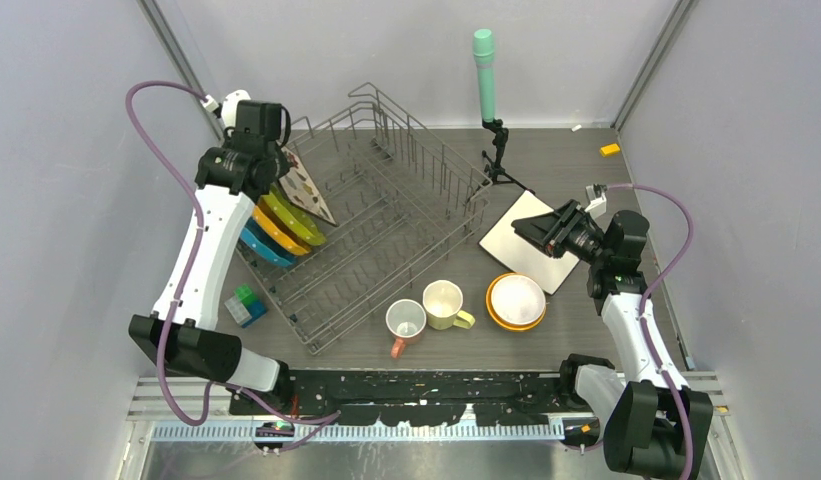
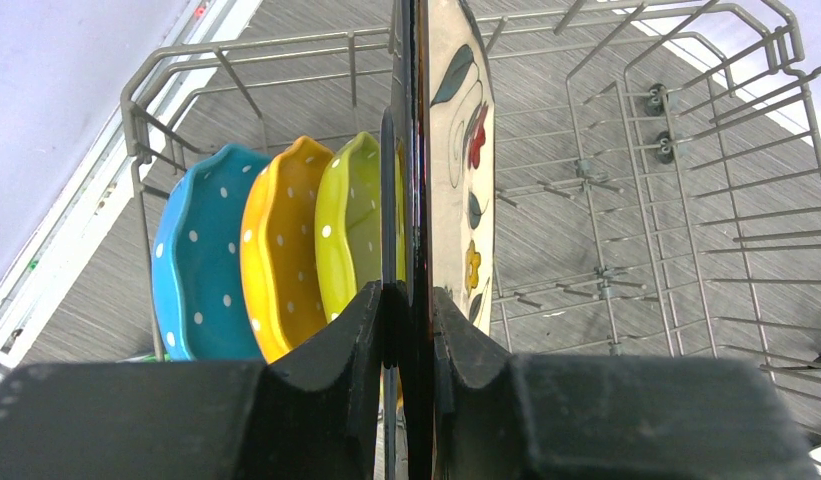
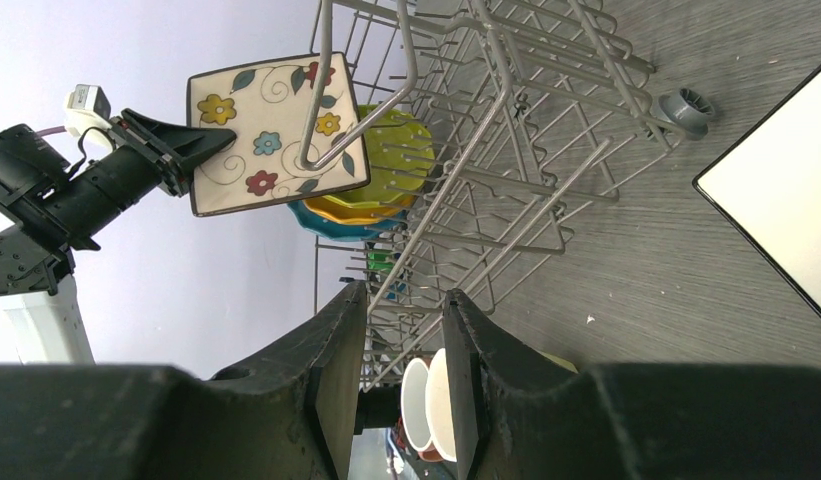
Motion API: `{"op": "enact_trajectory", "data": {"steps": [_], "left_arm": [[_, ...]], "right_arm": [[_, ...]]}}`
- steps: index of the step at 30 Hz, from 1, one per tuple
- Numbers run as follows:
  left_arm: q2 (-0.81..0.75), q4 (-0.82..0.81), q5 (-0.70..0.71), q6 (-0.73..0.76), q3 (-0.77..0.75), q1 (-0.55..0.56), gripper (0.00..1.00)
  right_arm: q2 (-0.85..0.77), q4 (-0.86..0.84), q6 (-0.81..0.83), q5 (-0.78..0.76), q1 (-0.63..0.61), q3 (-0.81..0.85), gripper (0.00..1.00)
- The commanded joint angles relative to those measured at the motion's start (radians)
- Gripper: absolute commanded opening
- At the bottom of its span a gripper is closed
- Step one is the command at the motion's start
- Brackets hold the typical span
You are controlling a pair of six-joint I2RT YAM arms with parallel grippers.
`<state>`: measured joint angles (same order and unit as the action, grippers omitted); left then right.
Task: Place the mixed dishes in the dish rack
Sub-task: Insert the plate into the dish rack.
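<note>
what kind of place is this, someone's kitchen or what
Probably a robot test cell, not a kitchen: two robot arms are bolted at the near edge of a bare grey table boxed in by plain walls, with a wire dish rack and two mugs set out like a staged chore.

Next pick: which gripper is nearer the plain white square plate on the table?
Right. Right gripper hangs over the white square plate; left gripper across the grey wire dish rack.
</note>
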<state>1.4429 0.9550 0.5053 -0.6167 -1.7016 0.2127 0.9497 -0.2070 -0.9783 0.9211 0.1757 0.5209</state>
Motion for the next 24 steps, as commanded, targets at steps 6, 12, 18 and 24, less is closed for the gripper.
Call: {"op": "enact_trajectory", "data": {"steps": [6, 12, 18, 24], "left_arm": [[-0.059, -0.157, 0.066, -0.001, -0.049, -0.007, 0.00], [-0.035, -0.161, 0.085, 0.021, -0.039, -0.007, 0.00], [-0.019, -0.178, 0.076, 0.019, -0.001, -0.007, 0.00], [0.004, -0.199, 0.063, 0.010, 0.037, -0.006, 0.00]], "right_arm": [[-0.020, -0.018, 0.013, 0.013, -0.005, 0.036, 0.40], [-0.019, -0.017, 0.015, 0.010, -0.005, 0.036, 0.40], [-0.016, -0.011, 0.021, 0.011, -0.005, 0.034, 0.40], [-0.017, 0.002, 0.034, 0.007, -0.005, 0.032, 0.40]]}}
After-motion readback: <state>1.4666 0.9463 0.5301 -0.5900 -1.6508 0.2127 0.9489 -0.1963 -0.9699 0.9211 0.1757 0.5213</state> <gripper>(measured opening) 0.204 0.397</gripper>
